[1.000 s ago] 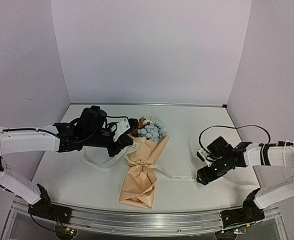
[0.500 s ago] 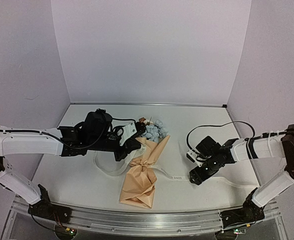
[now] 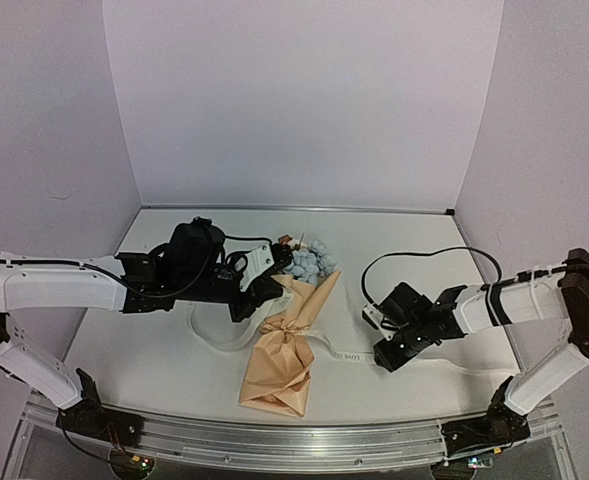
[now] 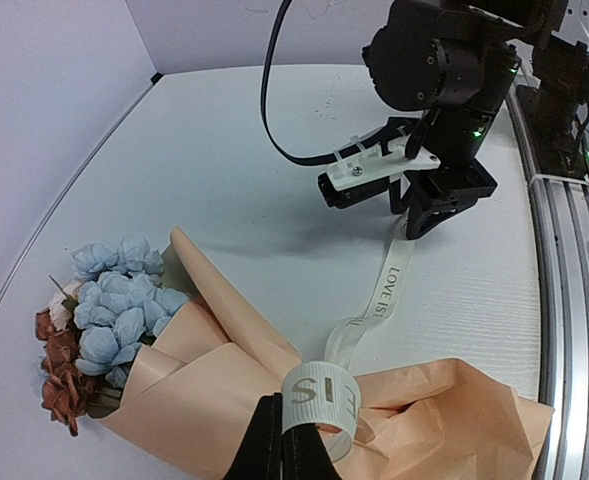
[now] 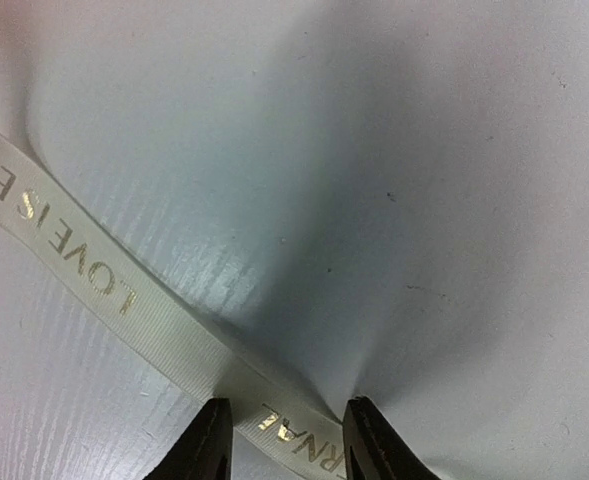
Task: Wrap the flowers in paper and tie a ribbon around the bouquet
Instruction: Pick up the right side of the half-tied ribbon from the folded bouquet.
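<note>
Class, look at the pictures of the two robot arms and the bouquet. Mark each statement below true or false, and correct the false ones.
1. The flowers are wrapped in tan paper. True.
2. The bouquet stands upright. False: it lies flat on the table, with the flower heads at its far end.
3. The left claw is open and clear of the bouquet. False: it is shut on the ribbon at the bouquet's waist.
4. The ribbon bears gold lettering. True.
5. The right claw straddles the ribbon where it lies on the table. True.
</note>
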`<state>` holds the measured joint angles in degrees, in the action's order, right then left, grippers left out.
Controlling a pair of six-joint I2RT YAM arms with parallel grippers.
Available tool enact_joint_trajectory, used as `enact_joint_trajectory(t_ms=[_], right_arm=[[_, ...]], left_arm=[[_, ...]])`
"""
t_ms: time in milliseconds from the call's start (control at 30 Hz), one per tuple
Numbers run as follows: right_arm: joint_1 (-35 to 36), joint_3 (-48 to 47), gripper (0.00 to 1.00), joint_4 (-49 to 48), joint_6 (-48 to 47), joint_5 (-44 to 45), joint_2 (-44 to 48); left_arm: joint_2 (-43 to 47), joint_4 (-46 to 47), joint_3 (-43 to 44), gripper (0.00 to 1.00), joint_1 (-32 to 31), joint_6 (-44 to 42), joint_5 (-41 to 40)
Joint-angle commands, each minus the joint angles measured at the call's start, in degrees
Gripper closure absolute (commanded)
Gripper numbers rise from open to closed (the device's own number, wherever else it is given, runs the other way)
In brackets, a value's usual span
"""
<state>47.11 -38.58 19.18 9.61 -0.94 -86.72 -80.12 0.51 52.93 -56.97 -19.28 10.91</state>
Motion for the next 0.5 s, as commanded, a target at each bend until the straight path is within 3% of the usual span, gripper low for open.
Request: enact_joint_trajectory(t_ms=[0, 200, 467], right_arm=[[1.7, 2.0, 0.75, 3.9, 3.4, 4.9, -2.0], [1.8, 0.6, 1.00, 4.6, 5.7, 6.8, -1.0], [-3.1, -9.1, 1.00, 11.7, 9.1, -1.2, 4.9]], left_arm=[[-0.6, 1.9, 3.0, 1.00, -0.2, -0.4, 0.9], [-1.1, 1.9, 3.4, 1.00, -0.3, -1.0, 1.5], [-6.8, 1.2, 6.6, 1.00, -2.4, -4.1, 3.0]])
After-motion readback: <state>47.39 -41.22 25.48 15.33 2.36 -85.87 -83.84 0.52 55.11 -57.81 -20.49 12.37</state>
